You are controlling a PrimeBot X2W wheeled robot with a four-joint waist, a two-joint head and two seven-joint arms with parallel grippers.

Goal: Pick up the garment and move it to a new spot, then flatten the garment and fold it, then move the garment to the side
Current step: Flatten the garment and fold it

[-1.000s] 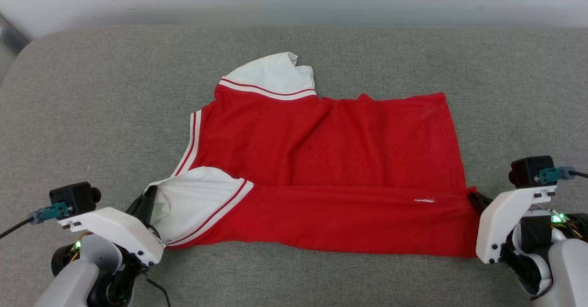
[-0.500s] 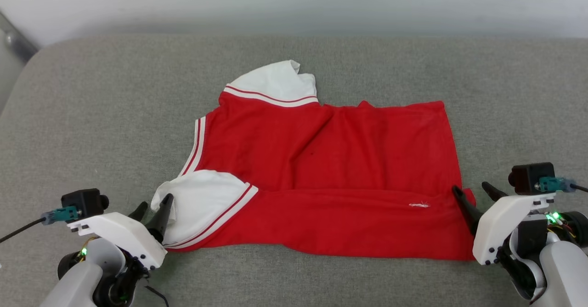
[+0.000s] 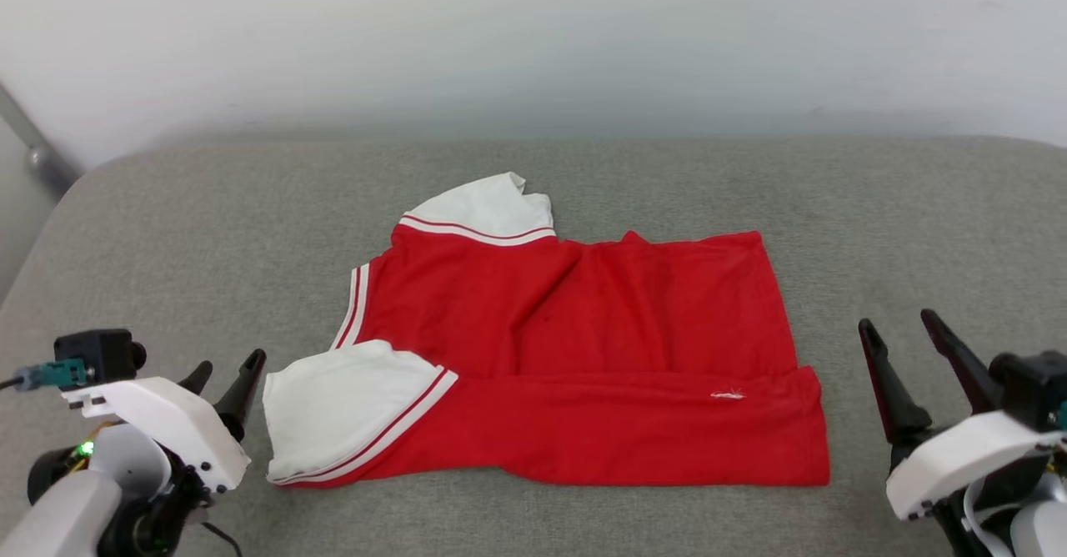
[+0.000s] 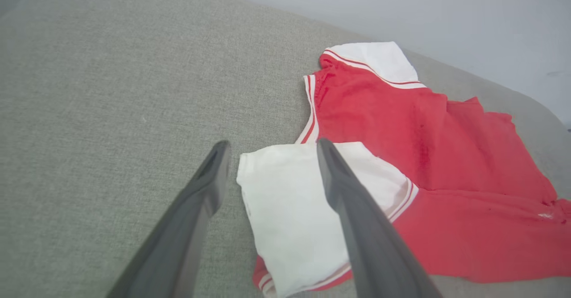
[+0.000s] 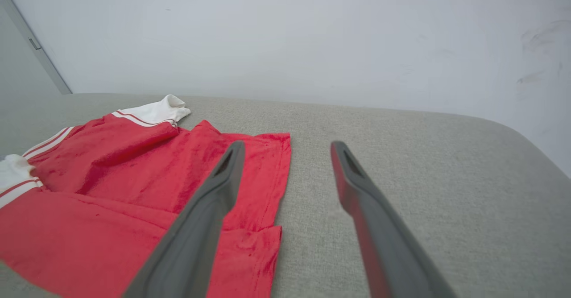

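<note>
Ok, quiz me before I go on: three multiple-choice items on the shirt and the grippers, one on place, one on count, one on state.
1. The near white sleeve of the garment lies at its: A. left end B. right end C. far edge
2. White sleeves showing in the head view: A. one B. two C. none
3. The left gripper and right gripper are: A. both shut on cloth B. both open, holding nothing C. left shut, right open
Answers: 1 A, beside the left gripper; 2 B, the near one and the far white sleeve; 3 B, both finger pairs stand spread, gripping nothing.
</note>
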